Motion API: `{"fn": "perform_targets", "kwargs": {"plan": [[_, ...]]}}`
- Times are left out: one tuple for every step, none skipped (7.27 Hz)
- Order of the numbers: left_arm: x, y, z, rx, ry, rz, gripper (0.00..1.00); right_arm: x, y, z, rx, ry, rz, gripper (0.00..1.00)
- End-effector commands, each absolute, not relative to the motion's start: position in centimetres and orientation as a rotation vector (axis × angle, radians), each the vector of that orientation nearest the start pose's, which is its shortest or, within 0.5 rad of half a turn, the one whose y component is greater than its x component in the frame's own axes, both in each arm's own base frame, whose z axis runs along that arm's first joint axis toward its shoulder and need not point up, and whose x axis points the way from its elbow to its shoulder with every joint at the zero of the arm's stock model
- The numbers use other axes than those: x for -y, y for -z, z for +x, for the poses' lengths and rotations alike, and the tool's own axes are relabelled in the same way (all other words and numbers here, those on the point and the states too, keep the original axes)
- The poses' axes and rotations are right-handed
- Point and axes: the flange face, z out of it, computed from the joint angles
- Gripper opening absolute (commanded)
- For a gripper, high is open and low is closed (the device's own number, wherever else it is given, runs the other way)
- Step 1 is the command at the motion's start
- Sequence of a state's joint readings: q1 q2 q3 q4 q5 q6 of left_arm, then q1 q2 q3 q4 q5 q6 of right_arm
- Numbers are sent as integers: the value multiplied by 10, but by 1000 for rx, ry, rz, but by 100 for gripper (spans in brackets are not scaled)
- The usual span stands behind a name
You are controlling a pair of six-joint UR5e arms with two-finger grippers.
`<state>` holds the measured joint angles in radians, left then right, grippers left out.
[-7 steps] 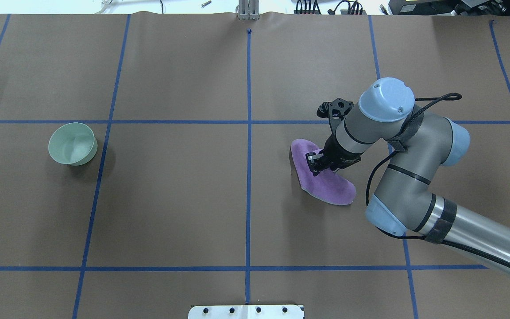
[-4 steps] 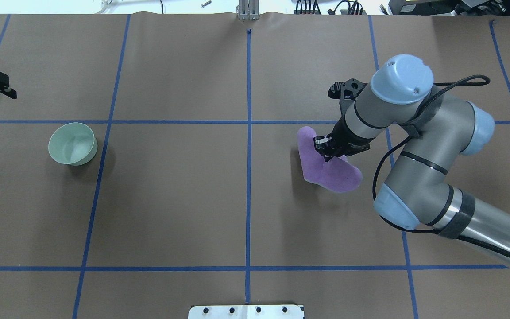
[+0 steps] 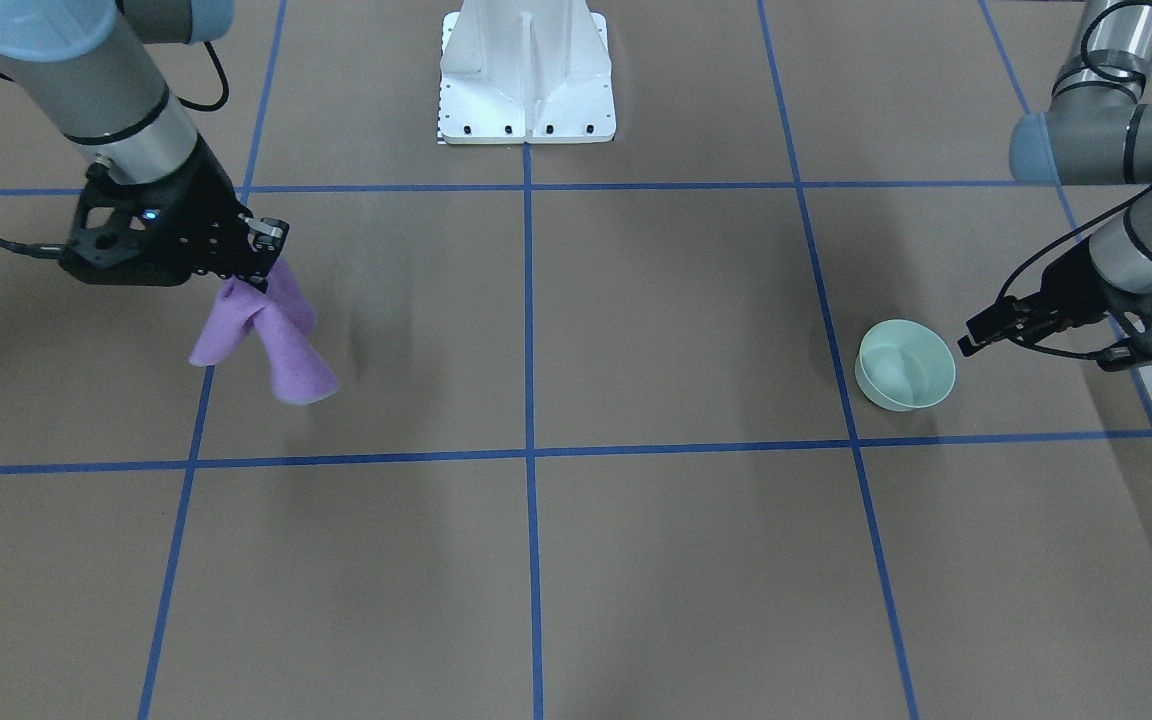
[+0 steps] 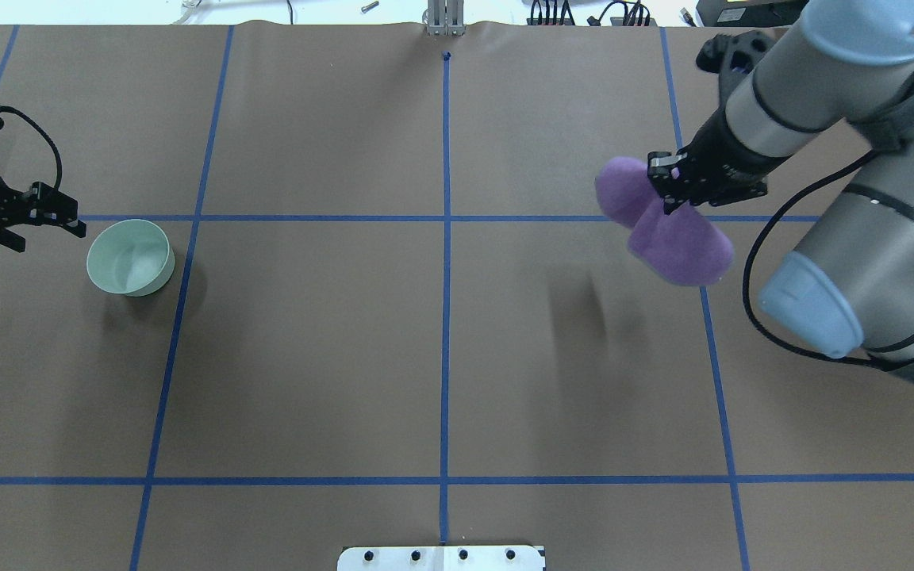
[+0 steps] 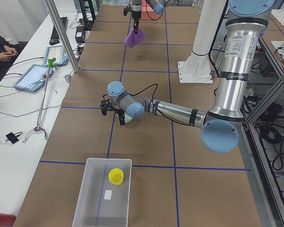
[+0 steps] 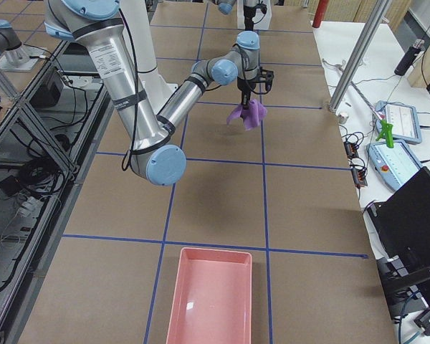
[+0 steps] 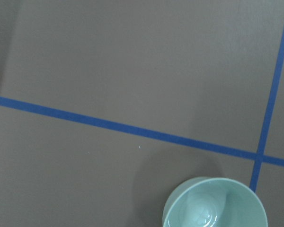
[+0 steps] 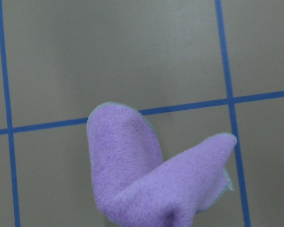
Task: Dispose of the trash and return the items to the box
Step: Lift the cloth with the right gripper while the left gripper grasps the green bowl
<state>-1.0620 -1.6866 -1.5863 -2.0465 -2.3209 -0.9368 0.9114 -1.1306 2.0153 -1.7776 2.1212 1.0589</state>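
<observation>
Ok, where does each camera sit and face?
Front-facing: across the table, facing the base; left arm at right, right arm at left.
Overhead: behind robot, looking down; left gripper, right gripper.
Exterior left: left end; left arm near.
Exterior right: right end; right arm near.
Left wrist: down onto bowl; no body.
Right wrist: down onto cloth; no body.
Overhead, front-facing share bowl, cloth.

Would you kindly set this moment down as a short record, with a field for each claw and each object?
right claw: shut on the purple cloth, held above the table
purple cloth: hanging folded from the right claw
left claw: open, close beside the mint bowl, not gripping it
mint bowl: upright on the table, empty
yellow cup: inside the box
box: at the table's end on the robot's left
pink tray: at the table's end on the robot's right, empty
</observation>
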Motion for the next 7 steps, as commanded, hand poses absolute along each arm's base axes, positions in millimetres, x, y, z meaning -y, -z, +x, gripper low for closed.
{"fn": "perform_targets", "kwargs": {"plan": [[512,-571,248,-951,174,-34,98,497,-236,-207,819,-275,52,0],[505,-570,269,-960,191,-56,97,487,-230,-198,802,-260,49,0],[503,-568,278,-957,181,-51,94,489,-231,-193,800,-259,56,0],[502,-568,280,-957,177,-54,30,490,-231,-189,800,-265,60,0],[503,-565,280,-960,174,-50,0,492,-233,-181,797,-273,67,0],[503,-552,280,-977,167,-45,0,491,-236,-166,794,-269,85,0],[501,-542,279,-988,165,-38,0,484,-246,-156,779,-252,88,0]]}}
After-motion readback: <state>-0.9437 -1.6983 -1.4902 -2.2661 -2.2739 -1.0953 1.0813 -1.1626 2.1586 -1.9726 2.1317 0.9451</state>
